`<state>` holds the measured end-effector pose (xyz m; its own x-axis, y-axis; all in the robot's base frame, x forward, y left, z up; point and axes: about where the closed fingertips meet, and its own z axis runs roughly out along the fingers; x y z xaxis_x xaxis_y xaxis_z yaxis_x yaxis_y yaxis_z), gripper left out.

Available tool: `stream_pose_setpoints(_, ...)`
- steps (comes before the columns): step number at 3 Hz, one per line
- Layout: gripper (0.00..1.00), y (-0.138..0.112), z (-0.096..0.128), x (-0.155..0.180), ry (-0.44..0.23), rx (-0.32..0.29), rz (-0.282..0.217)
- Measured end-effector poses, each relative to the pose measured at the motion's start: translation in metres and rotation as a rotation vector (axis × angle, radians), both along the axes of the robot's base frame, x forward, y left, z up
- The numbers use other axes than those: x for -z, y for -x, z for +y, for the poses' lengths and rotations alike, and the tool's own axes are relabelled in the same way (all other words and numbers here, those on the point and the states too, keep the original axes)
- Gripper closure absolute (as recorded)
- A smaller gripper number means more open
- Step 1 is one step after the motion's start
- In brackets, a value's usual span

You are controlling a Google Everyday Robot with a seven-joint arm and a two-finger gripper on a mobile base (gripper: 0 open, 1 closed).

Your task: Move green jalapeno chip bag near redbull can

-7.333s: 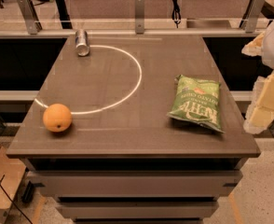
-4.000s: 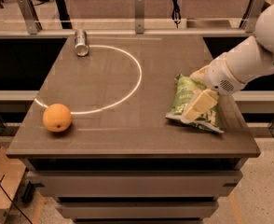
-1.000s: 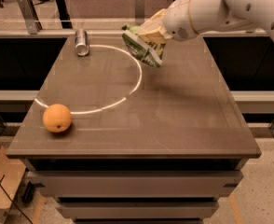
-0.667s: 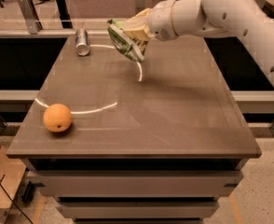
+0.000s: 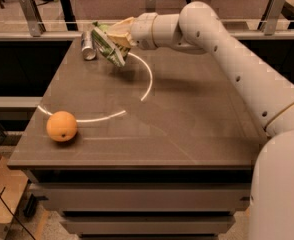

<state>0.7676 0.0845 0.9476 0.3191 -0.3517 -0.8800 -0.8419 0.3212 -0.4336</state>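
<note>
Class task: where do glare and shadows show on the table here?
Camera view: a bright curved glare streak crosses the table; a soft shadow lies under the chip bag, which the gripper holds beside the can at the back left.

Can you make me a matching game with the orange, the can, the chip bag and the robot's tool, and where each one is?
Things:
1. round orange fruit
2. small silvery metal can
3. crinkly green chip bag
4. cream robot tool

Places or states:
A. at the far left corner of the dark table
B. closed on the bag, just right of the can
C. near the table's front left edge
D. pinched and held beside the can

Pairs: 1-C, 2-A, 3-D, 4-B
</note>
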Motion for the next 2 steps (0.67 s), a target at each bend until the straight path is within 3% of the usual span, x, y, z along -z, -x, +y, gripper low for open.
stream_pose_setpoints(2,0.35,-0.026,0.036,0.018,-0.017,-0.008,-0.007)
